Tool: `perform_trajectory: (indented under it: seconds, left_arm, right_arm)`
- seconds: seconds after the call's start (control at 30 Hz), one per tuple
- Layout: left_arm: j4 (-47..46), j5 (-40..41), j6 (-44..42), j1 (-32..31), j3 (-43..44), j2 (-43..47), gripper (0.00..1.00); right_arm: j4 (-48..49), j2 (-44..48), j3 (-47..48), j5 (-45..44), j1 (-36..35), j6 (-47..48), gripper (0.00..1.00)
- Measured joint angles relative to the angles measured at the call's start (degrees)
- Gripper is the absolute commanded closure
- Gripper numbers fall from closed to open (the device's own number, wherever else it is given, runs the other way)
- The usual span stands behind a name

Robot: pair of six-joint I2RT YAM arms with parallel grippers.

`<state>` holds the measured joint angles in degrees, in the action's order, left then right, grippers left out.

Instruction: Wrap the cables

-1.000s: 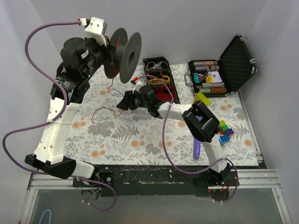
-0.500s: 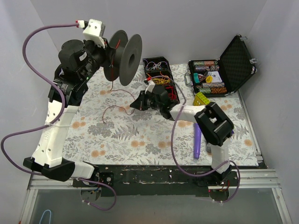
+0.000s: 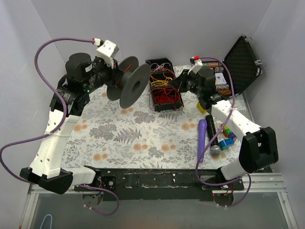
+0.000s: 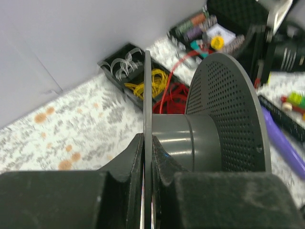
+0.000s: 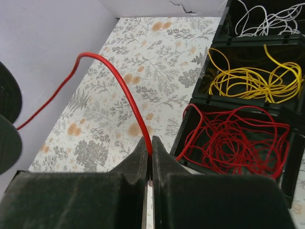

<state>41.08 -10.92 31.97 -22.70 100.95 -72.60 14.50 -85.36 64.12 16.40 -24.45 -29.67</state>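
Observation:
My left gripper [image 4: 147,143] is shut on the thin rim of one flange of a dark grey spool [image 4: 224,109], holding it in the air over the back left of the mat [image 3: 131,86]. A red cable [image 5: 121,81] arcs from the spool side into my right gripper [image 5: 149,145], which is shut on it. In the top view my right gripper [image 3: 175,86] sits beside a black compartment box [image 3: 153,102]. That box holds a loose red coil [image 5: 238,138], a yellow coil [image 5: 252,78] and white wire [image 5: 262,16].
An open black case [image 3: 240,59] with chips stands at the back right. A purple cylinder [image 3: 202,138], a dark stick [image 3: 213,138] and coloured toy blocks [image 3: 229,136] lie under the right arm. Grey walls enclose the floral mat [image 3: 133,133] on three sides.
My right gripper closed on the red cable and swung right and back, from mid-mat to the black box, drawing the cable along. My left arm lowered and tilted the spool slightly rightward.

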Motion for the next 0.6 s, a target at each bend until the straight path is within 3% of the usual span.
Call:
perform_trajectory:
  seconds: [0.27, 0.6]
  left_arm:
    - [6.12, -5.4, -4.13, 0.0, -7.8, 0.46, 1.0]
    - [6.73, -4.37, -8.11, -0.07, -15.8, 0.31, 1.0]
  right_arm:
    - [-15.34, -0.24, 13.16, 0.83, 1.18, 8.46, 0.99]
    - [-32.72, -9.51, 37.77, 11.37, -2.71, 13.88, 0.99]
